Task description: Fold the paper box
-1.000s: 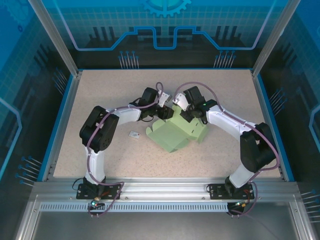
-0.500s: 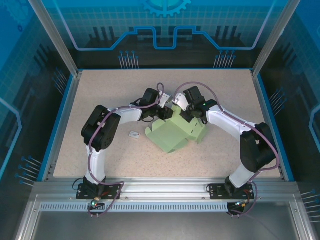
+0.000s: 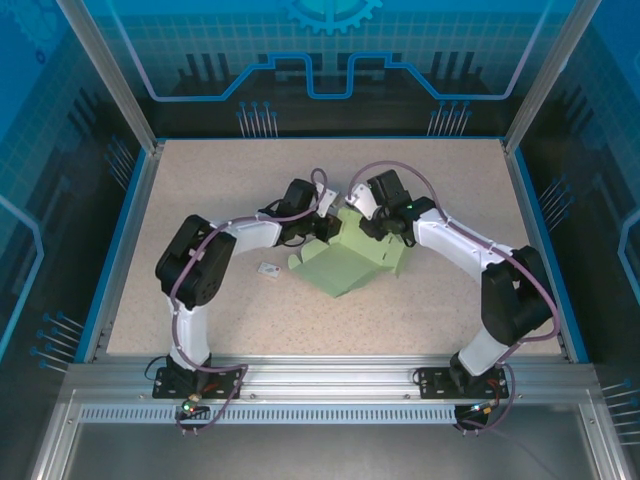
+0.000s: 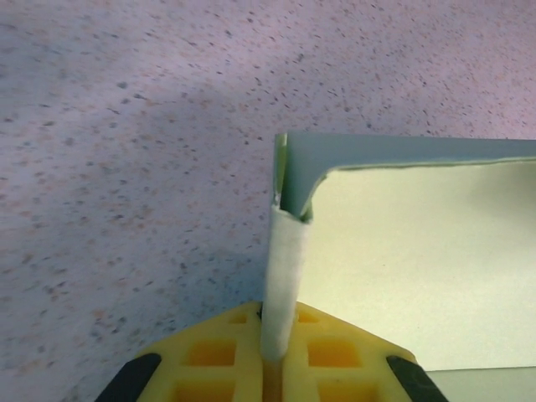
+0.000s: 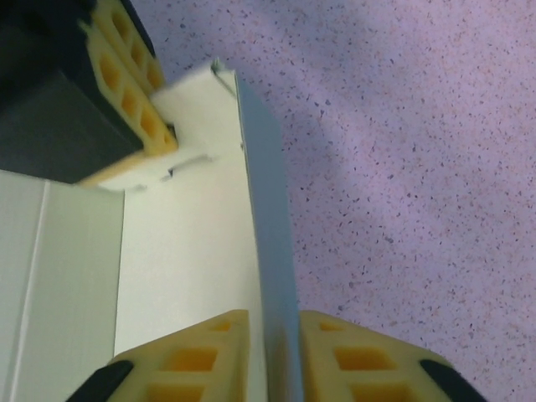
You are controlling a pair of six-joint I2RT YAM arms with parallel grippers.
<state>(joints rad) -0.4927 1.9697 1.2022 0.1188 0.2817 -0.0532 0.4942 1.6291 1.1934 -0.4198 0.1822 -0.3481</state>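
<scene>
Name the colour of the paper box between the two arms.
Pale mint green all over, with no print; the paper box shows it best in the top external view.

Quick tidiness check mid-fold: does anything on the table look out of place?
One thing: a tiny white tag-like scrap lies loose on the speckled table, just left of the pale mint-green card box, apart from it.

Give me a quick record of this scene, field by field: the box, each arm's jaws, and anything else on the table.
paper box: pale green card, partly folded, mid-table, at least one wall raised
left jaws: shut on a thin upright edge at a corner of the box
right jaws: one on either side of a raised box wall; unclear whether they grip it
other item: small white tag, lying left of the box, not touching it
table: speckled beige surface
</scene>
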